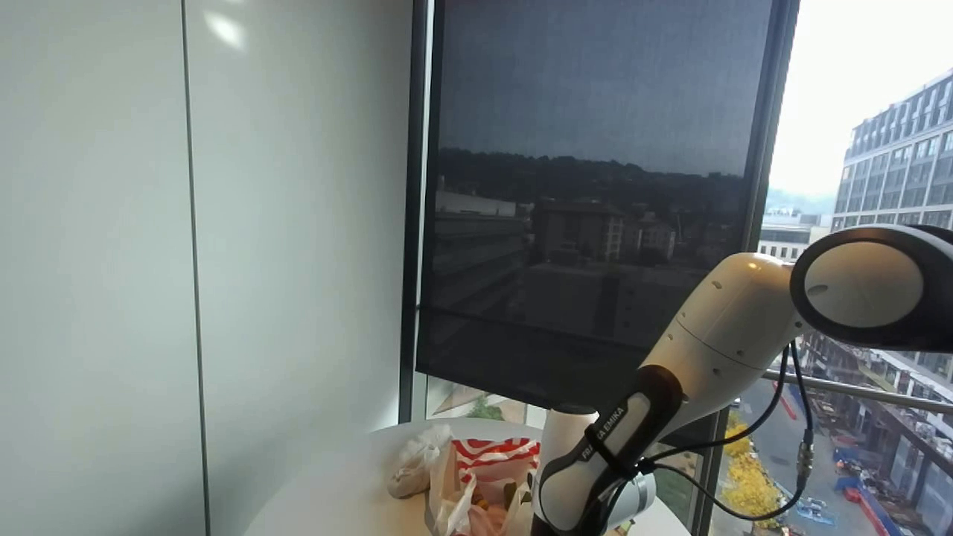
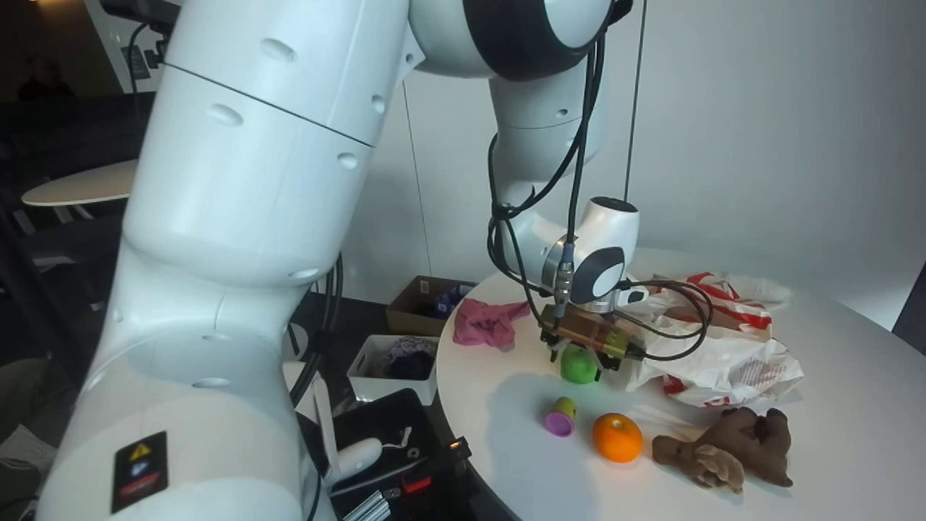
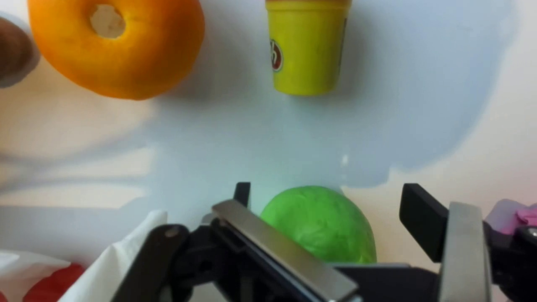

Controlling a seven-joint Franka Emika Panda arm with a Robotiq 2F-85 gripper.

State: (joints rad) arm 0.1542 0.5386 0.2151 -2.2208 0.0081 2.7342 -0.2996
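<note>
Green ball (image 2: 579, 367) rests on the tabletop (image 2: 861, 405), flanked by the widely spread tool (image 3: 329, 205); uneven contact could roll it, while the white bag (image 2: 749, 370), right in an exterior view, could snag.

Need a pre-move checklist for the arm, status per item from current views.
1. Gripper open: ok, fingers stand apart.
2. Green ball between the fingers: ok, seen there in the wrist view.
3. Fingers low enough around the green ball: cannot tell, depth is unclear.
4. Plastic bag well away from gripper: not ok, it lies close beside; contact unclear.
5. Orange and yellow tub clear of the fingers: ok, both apart on the table.
6. Pink cloth clear of the fingers: ok, apart in an exterior view.
</note>
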